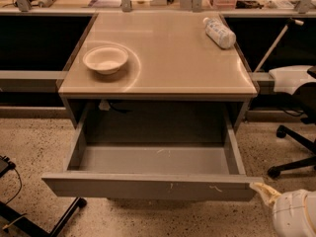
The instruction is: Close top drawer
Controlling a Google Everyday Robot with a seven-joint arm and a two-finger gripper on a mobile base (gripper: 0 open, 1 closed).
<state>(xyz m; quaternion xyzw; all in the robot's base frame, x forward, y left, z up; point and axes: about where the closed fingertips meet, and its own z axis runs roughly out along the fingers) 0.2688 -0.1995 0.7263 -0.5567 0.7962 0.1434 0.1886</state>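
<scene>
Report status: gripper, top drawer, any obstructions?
Gripper low right, by the right front corner of the top drawer. Drawer pulled well out, not yet closed. Nothing seen blocking its travel; bowl and bottle sit on the tabletop above.
</scene>
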